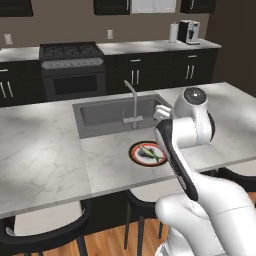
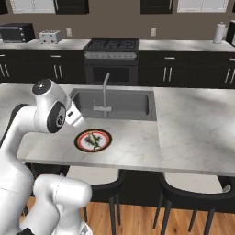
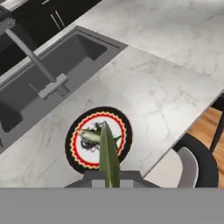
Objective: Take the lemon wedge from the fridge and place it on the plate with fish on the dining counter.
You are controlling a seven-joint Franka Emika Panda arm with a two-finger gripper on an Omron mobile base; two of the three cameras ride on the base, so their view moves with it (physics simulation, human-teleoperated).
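Gripper (image 3: 109, 181) is pinching the wedge (image 3: 109, 157) shut-tight, hovering over the plate (image 3: 77, 154) so it drops beside the fish (image 3: 92, 135), probably near 6 o'clock.

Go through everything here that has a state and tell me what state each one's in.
Pincer: shut on the lemon wedge, above the plate.
Lemon wedge: held, not yet on the plate.
Plate with fish: on the dining counter, fish lying on it.
Sink: empty; faucet not running.
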